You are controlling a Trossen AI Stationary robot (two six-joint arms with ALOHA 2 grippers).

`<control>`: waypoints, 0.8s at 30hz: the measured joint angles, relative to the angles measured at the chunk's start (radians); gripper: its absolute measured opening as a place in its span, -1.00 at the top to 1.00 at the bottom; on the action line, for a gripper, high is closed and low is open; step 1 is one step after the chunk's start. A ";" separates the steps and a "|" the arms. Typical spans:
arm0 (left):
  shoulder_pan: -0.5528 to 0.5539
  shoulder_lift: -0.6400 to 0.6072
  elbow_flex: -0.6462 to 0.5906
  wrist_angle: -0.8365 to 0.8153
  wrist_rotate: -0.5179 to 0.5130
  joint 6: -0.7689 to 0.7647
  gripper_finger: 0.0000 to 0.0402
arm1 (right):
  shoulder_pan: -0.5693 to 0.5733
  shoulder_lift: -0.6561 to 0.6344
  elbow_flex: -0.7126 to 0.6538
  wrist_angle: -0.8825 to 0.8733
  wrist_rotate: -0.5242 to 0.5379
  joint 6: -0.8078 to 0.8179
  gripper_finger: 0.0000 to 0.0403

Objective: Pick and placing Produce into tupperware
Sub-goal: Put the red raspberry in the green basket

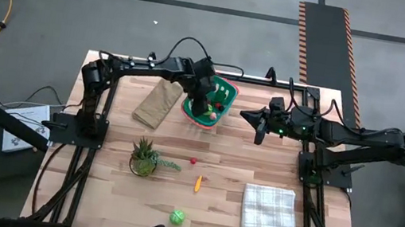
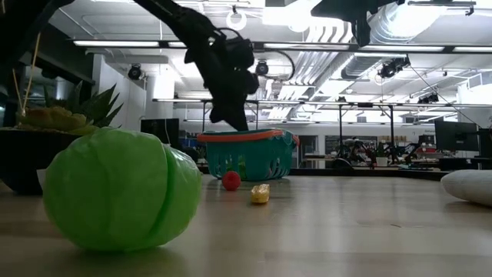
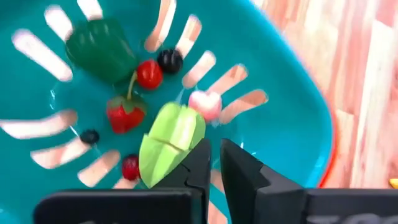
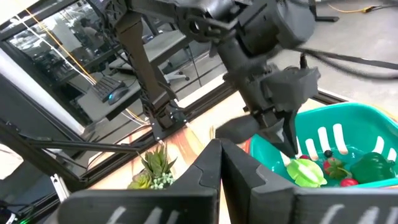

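Left gripper [image 3: 214, 163] at rim height over teal basket [image 3: 292, 112], fingers nearly together, nothing clamped; pale green fruit piece [image 3: 171, 143] below fingertips, strawberry [image 3: 124, 113] and green pepper [image 3: 99, 46] farther in; right gripper [image 1: 258, 127] closed, beside basket

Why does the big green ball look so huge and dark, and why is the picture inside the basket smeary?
Low view: the green ball sits nearest the lens, backlit by bright ceiling lights, so it looms and the arm shows as a silhouette. Left wrist view: the basket and the fruit inside are blurred, the wooden table too.
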 joint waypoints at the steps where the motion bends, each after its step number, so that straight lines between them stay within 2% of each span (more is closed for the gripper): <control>1: 0.000 -0.001 0.021 -0.025 0.000 0.016 0.90 | 0.000 0.000 0.000 0.000 0.000 -0.003 1.00; 6: 0.000 -0.002 0.123 -0.180 -0.001 0.114 0.99 | 0.000 0.000 0.000 0.000 -0.001 -0.004 1.00; 11: 0.000 -0.002 0.187 -0.346 0.034 0.163 0.96 | 0.000 0.000 0.000 0.000 -0.039 -0.003 1.00; 20: -0.007 -0.002 0.193 -0.518 0.168 0.161 0.99 | 0.000 0.000 0.000 -0.006 -0.134 -0.002 1.00; 24: -0.038 -0.002 0.193 -0.562 0.181 0.158 0.99 | 0.000 0.000 0.000 -0.021 -0.183 0.001 1.00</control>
